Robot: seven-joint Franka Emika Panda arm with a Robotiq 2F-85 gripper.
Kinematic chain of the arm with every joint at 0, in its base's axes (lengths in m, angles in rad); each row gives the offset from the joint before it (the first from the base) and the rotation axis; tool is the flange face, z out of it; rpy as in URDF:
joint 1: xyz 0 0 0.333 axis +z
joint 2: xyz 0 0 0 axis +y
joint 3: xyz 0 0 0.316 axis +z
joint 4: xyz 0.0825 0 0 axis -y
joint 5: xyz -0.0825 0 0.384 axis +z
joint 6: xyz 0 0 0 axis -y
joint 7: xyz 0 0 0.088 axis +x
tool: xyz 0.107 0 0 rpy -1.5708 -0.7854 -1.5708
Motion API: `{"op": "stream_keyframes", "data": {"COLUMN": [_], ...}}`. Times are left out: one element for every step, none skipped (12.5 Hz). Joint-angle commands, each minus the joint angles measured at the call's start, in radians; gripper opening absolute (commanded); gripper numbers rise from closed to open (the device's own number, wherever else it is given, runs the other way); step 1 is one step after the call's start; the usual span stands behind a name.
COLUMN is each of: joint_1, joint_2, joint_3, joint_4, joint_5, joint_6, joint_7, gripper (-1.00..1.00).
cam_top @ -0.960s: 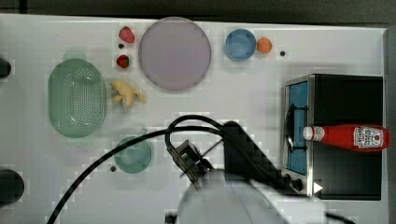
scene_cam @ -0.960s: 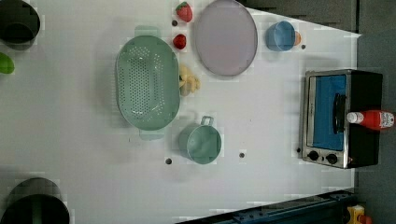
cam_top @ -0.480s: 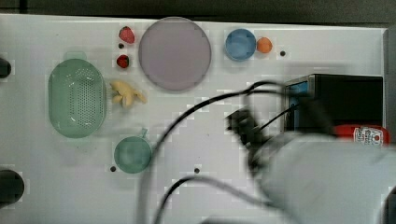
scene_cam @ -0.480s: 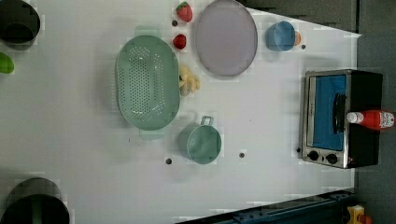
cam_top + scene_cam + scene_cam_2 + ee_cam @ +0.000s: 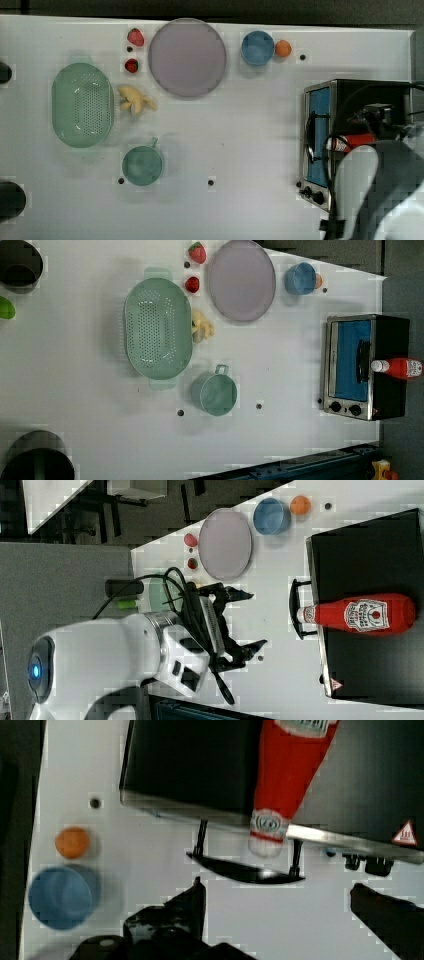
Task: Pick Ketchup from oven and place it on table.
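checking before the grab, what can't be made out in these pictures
- Ketchup, top view: the robot arm covers most of it; a short red stretch shows.
- Ketchup, wrist view: its base is cut off by the picture's edge.
- Oven interior: not visible; the right view shows its black top, the left view its blue door shut.
- Pincer, open: whether it is level with the bottle cannot be told.

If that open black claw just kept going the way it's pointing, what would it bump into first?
Most likely the slim red ketchup bottle lying on top of the boxy black toaster oven. In the wrist view its white cap sits between the open gripper fingers' line, beyond the oven's metal handle. Depth is unclear, so the handle might come first.
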Motion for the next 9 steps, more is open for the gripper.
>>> {"op": "stream_keyframes", "data": {"joint_1": [0.021, 0.018, 0.010, 0.007, 0.001, -0.003, -0.008, -0.016, -0.024], "joint_2": [0.070, 0.105, 0.165, 0.194, 0.227, 0.248, 0.267, 0.286, 0.304], "joint_3": [-0.073, -0.098, -0.135, -0.150, -0.161, -0.165, -0.167, -0.169, -0.169], "joint_4": [0.026, 0.028, 0.036, 0.038, 0.038, 0.038, 0.038, 0.039, 0.039], "joint_5": [0.016, 0.017, 0.019, 0.019, 0.023, 0.029, 0.047, 0.060, 0.066], "joint_6": [0.088, 0.129, 0.174, 0.184, 0.189, 0.194, 0.212, 0.240, 0.279], "joint_7": [-0.025, -0.025, -0.025, -0.025, -0.025, -0.025, -0.025, -0.025, -0.025], "gripper": [1.00, 1.00, 1.00, 1.00, 1.00, 1.00, 1.00, 1.00, 1.00]}}
